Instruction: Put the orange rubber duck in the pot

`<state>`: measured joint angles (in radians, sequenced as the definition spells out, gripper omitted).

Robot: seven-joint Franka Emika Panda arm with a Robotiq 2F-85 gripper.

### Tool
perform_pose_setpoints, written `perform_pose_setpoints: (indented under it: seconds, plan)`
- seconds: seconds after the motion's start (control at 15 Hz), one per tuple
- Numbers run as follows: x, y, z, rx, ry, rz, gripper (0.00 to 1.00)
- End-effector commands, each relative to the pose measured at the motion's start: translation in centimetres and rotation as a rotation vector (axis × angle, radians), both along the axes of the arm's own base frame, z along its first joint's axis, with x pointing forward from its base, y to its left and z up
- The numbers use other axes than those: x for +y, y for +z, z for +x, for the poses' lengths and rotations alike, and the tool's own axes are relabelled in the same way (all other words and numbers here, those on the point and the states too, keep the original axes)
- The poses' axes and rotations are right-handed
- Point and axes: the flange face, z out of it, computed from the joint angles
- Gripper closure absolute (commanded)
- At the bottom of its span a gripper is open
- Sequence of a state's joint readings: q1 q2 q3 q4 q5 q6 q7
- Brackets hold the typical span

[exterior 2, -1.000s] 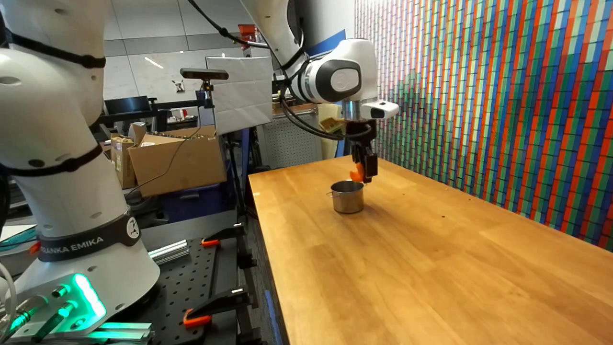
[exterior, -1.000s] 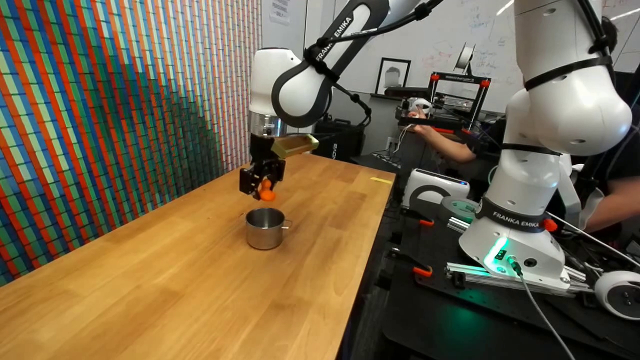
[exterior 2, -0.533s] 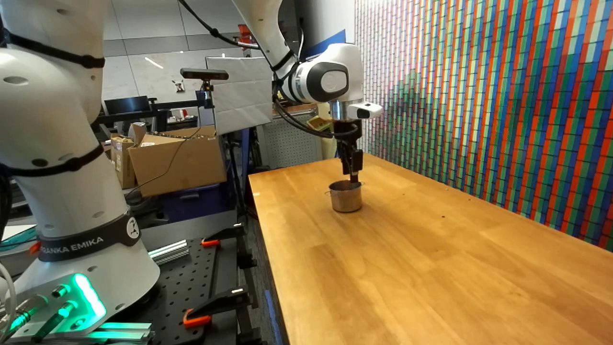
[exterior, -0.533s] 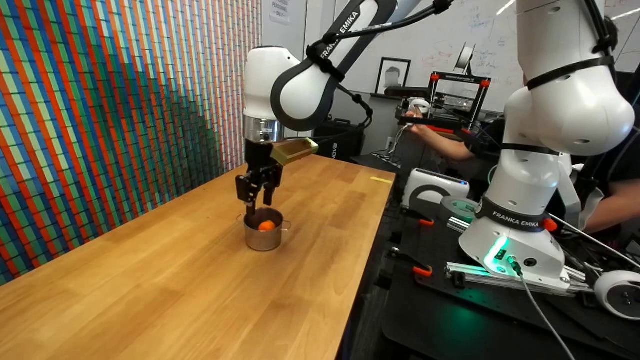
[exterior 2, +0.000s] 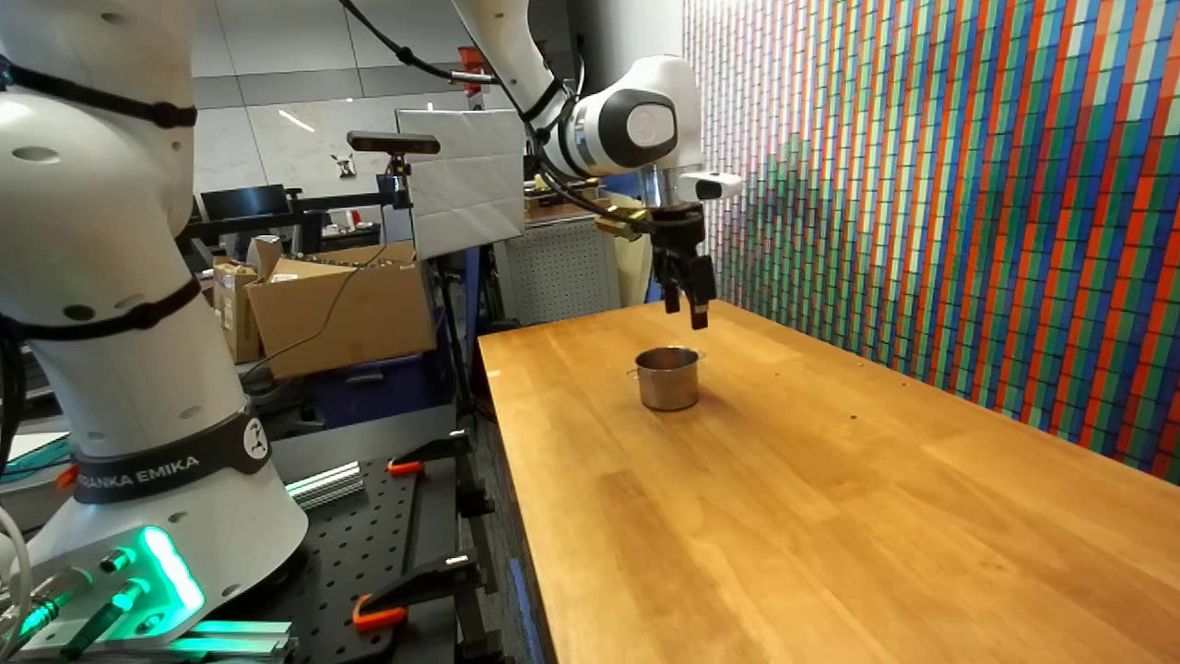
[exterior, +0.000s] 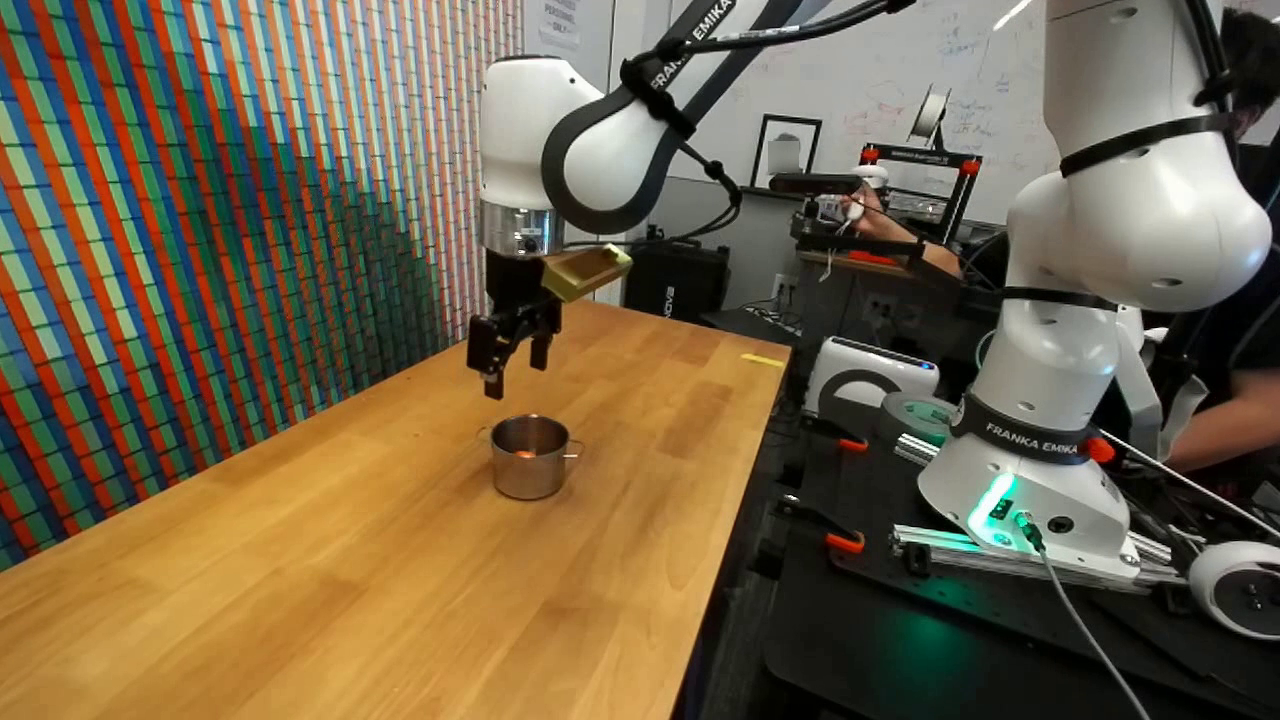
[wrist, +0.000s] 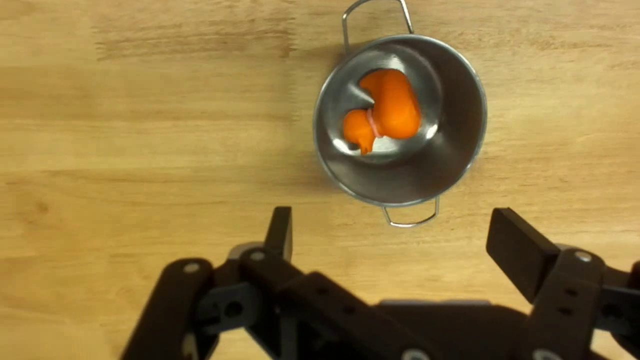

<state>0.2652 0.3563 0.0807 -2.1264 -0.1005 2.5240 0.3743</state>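
Note:
The orange rubber duck (wrist: 397, 107) lies on its side at the bottom of the pot, as the wrist view shows from above. No part of the duck (exterior: 525, 454) shows over the rim in an exterior view. The pot (wrist: 457, 115) is silver metal with two thin wire handles and stands upright on the table. My gripper (exterior: 517, 376) hangs above the pot (exterior: 530, 478), clear of its rim, fingers pointing down. In the wrist view the gripper (wrist: 395, 232) is open, its fingers wide apart with nothing between them. The pot's wall (exterior 2: 669, 387) hides the duck in an exterior view.
The wooden table (exterior: 350, 560) carries the pot. A wall of coloured tiles (exterior: 250, 220) runs along its far side. Opposite stand the robot's base (exterior: 1030, 490) and a black bench with clamps (exterior 2: 424, 581). A person's arm (exterior: 900, 230) shows in the background.
The gripper held the duck over the pot a second ago. It then came down to the pot, opened and let the duck go inside, and has since risen above the rim.

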Motion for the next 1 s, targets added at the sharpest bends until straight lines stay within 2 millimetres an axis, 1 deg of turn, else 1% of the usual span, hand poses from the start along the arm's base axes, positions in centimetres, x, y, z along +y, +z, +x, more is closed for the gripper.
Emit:
perform_pose_setpoints:
  seconds: [0.0, 0.2, 0.47, 0.67, 0.73, 0.8, 0.93]
  plan:
    - [-1.5, 4.5, -0.3, 0.042, 0.028, -0.058, 0.00]
    - [-2.6, 7.2, -1.4, 0.093, 0.050, -0.098, 0.00]
    - [-4.2, 11.1, -2.4, 0.115, 0.072, -0.138, 0.00]
    - [-5.4, 13.4, -2.9, 0.122, 0.076, -0.147, 0.00]
    - [-5.9, 13.8, -3.1, 0.137, 0.074, -0.138, 0.00]
    - [-4.8, 12.3, -2.4, 0.127, 0.060, -0.132, 0.00]
    - [-5.5, 13.1, -2.6, 0.130, 0.060, -0.135, 0.00]
